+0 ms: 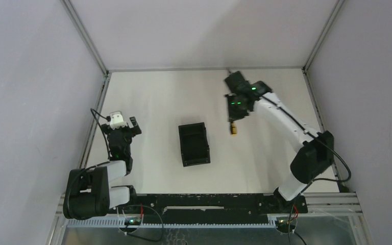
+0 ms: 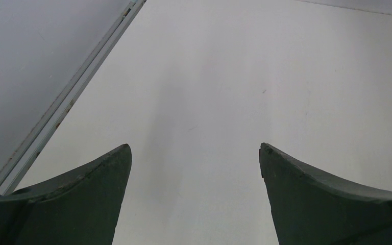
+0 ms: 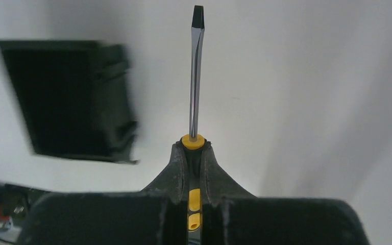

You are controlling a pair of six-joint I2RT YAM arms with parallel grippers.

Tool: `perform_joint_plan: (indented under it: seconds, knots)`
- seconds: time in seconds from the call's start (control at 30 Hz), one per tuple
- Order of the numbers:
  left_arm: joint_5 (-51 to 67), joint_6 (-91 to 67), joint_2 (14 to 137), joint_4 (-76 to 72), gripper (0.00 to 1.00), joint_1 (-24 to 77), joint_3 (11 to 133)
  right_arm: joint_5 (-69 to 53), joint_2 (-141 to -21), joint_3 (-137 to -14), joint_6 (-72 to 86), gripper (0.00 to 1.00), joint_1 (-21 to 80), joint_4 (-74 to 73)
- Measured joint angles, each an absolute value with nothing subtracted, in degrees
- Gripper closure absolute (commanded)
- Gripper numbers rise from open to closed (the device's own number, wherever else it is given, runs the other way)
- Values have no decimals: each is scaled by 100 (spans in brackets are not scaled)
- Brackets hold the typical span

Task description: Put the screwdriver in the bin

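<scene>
my right pincer [image 3: 194,153] is clamped on the handle of the screwdriver [image 3: 196,76], which looks lifted clear of the table, right of centre in the top view. so the pickup is done. what's left is carrying it over the empty bin [image 1: 181,145] at centre frame and letting go, while my left pincer [image 2: 195,148] sits wide open with nothing in it.

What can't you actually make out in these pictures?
- Right wrist view: the screwdriver's handle is mostly hidden between the right gripper's fingers and cut off by the bottom edge.
- Right wrist view: the bin is blurred and dark, so its contents cannot be told.
- Top view: the screwdriver is tiny; only a yellow speck shows below the gripper.
- Left wrist view: only the open left gripper, the table, a metal rail and the walls show.
</scene>
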State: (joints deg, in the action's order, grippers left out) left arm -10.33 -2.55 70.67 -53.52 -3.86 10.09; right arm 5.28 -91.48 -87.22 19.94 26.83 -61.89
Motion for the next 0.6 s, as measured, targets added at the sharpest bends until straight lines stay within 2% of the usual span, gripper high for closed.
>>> perform_joint_plan:
  seconds: [0.13,0.3,0.43,0.6]
  knots:
    - [-1033,-255,7067,-5354,0,-386,1009,513,-9837,-9651,2152,100,4021,-6110]
    - [-1035,-255,7067,-5352,0,-386,1009,513,-10514,-10449,2075,100,5006,-5968]
    - [-1035,-255,7067,-5354,0,-386,1009,556,-10746,-10433,1879,100,5378,-5795]
    - [-1035,-255,7067,-5354,0,-388,1009,617,-10934,-9786,1627,100,5474,-5295]
